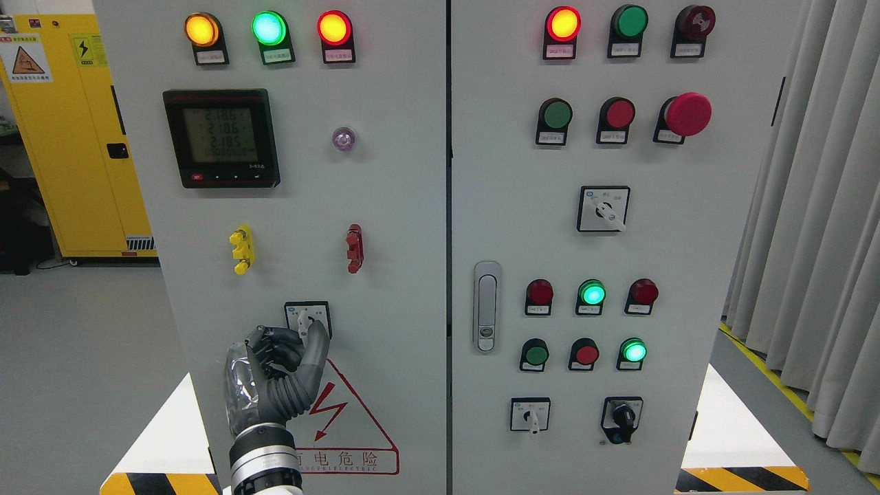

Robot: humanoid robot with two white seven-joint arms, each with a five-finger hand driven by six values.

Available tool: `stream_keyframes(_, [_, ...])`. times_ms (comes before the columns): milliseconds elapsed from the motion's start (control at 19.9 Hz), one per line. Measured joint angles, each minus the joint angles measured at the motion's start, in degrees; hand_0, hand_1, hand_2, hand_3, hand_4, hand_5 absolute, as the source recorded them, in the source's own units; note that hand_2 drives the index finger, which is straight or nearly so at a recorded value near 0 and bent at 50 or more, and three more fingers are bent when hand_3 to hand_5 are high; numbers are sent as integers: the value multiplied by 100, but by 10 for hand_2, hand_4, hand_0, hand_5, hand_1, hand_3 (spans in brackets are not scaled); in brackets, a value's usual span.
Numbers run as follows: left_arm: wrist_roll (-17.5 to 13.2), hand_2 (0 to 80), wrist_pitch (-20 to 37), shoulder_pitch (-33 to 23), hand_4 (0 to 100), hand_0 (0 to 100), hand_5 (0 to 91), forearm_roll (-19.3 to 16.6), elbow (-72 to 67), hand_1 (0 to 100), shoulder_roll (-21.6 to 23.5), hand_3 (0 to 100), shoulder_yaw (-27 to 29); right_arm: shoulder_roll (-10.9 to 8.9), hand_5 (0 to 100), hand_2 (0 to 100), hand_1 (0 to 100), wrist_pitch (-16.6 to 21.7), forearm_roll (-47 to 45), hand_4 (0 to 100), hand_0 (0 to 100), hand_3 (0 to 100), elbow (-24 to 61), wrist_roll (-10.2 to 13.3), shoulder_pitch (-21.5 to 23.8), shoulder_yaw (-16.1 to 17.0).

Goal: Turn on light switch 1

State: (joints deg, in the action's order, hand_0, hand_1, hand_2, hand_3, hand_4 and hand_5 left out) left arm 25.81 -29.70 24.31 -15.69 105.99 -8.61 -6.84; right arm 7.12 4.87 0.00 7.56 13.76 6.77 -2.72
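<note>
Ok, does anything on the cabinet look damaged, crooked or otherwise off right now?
Nothing stands out. The left hand is up at the small rotary switch on the left door, fingers curled around its white knob. The indicator lamps, meter and door handle look intact and sit straight.

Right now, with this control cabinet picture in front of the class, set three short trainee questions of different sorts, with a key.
1. True or false: the left hand is at the rotary switch on the left door.
2. Which lit colour shows on the middle lamp of the left door's top row? A red, B green, C amber.
3. Fill in: the red mushroom button sits on the ____ door.

Key: 1 true; 2 B; 3 right.
</note>
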Motion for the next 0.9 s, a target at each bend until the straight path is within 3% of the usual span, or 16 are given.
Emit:
stream_keyframes(401, [-12,663,-10,9,855,277,806,-3,0,658,0,910,-16,-1,0,40,500,0,0,0,0,0,0,0,0,0])
stream_keyframes(903, [12,664,-18,10,857,415,806,-5,0,646,0,914,-36,-1,0,40,500,0,0,0,0,0,0,0,0,0])
